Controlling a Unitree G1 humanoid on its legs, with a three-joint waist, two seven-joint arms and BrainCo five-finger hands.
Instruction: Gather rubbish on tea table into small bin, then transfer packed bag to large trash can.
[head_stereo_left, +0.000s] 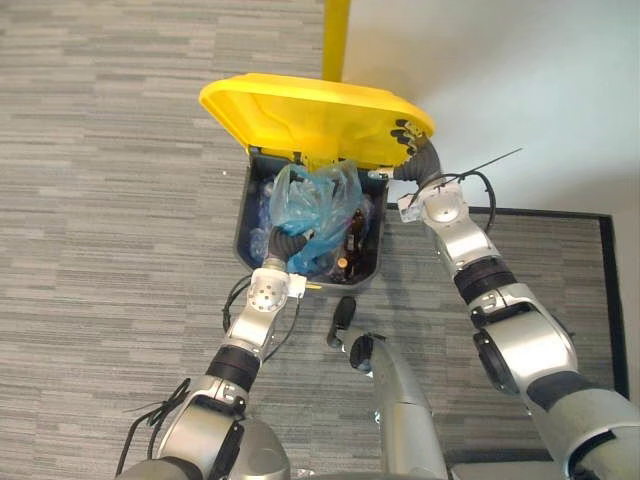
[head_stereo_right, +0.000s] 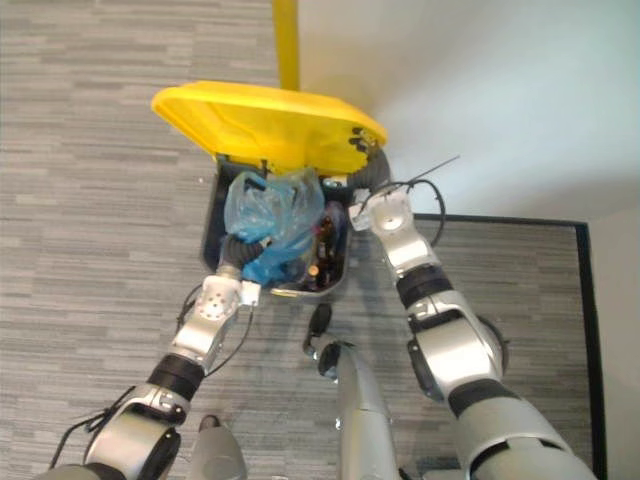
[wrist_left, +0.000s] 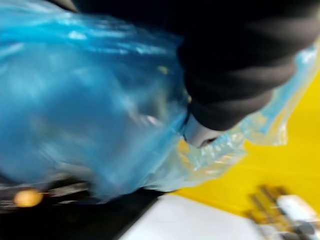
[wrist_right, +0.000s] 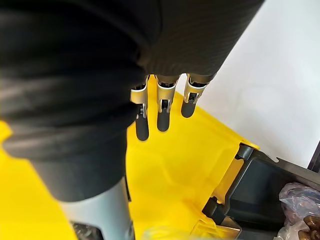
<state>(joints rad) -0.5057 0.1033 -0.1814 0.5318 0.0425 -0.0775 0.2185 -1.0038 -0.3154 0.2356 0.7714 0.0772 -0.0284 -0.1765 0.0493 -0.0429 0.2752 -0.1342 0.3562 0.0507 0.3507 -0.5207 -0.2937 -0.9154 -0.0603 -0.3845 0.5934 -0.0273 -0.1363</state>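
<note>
Two hands at work over the large trash can (head_stereo_left: 244, 222)

- Yellow lid (head_stereo_left: 310, 115) tipped up toward 12 o'clock. The right hand (head_stereo_left: 408, 135) is at the lid's 3 o'clock edge, its fingers (wrist_right: 161, 112) laid straight against the yellow surface. It props the lid and does not clasp it.
- The packed blue bag (head_stereo_left: 318, 200) sits in the can's mouth, about centre. Its top bulges above the rim, just below the lid.
- The left hand (head_stereo_left: 283, 243) reaches in over the 6 o'clock rim and is buried in the bag's film. We cannot tell whether its fingers are clenched on the plastic or slack.
- Brown bottles (head_stereo_left: 352, 240) lie in the can at the bag's 4 o'clock side, touching or nearly touching it.

Risks, as we judge them:
- The lid rests on flat fingers only. If the right arm shifts, the lid could slide off and fall onto the bag and the left wrist.
- The film is wrapped round the left hand. On withdrawal it could snag and drag the bag back over the 6 o'clock rim onto the carpet (head_stereo_left: 110, 200).
- The bag rides high on what is already inside, so once let go it may tip out, or keep the lid from closing.
- Thin plastic pressed against the bottle necks could tear and spill rubbish
</note>
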